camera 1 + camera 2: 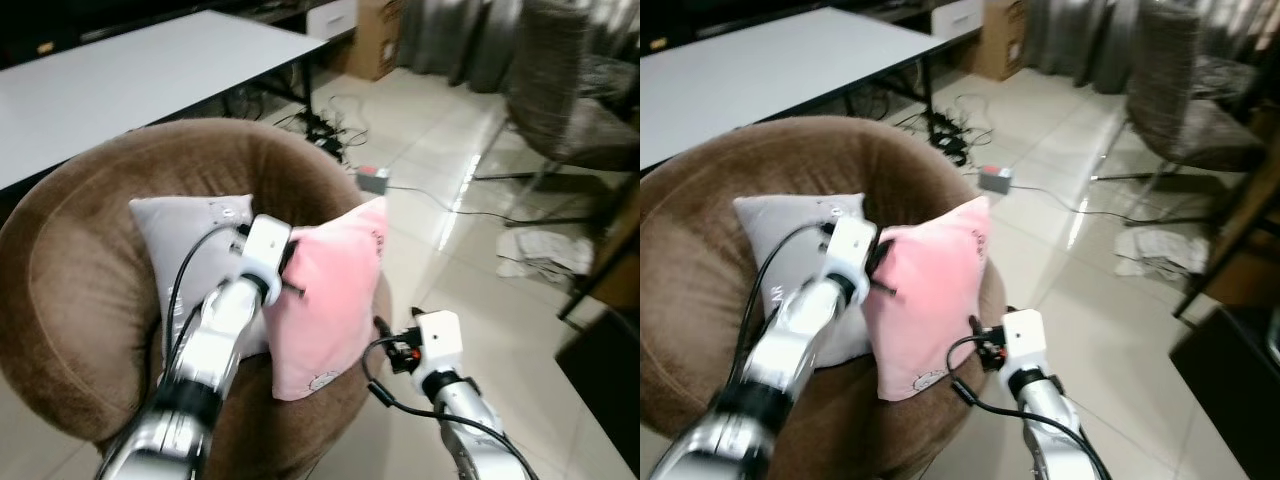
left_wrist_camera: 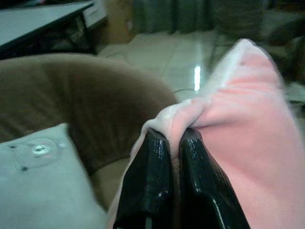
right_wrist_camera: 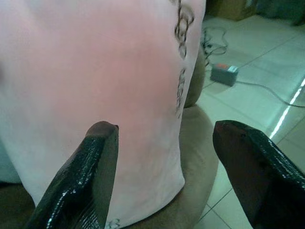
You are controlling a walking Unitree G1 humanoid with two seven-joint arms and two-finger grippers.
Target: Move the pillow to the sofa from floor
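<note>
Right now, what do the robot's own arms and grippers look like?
Both arms are shiny silver tubes ending in white boxy wrist blocks, with black cables looping alongside. The left gripper and right gripper each have two long glossy black fingers. Red shows at the right wrist.

A lived-in room, part lounge and part office. A brown sofa [image 1: 90, 260] stands by a white table [image 1: 120, 75]. Cables [image 1: 330, 125], a box [image 1: 375, 35] and curtains [image 1: 450, 40] edge the glossy tile floor [image 1: 450, 170].

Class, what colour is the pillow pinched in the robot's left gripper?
Pink pillow, clearest in the left eye view.
</note>
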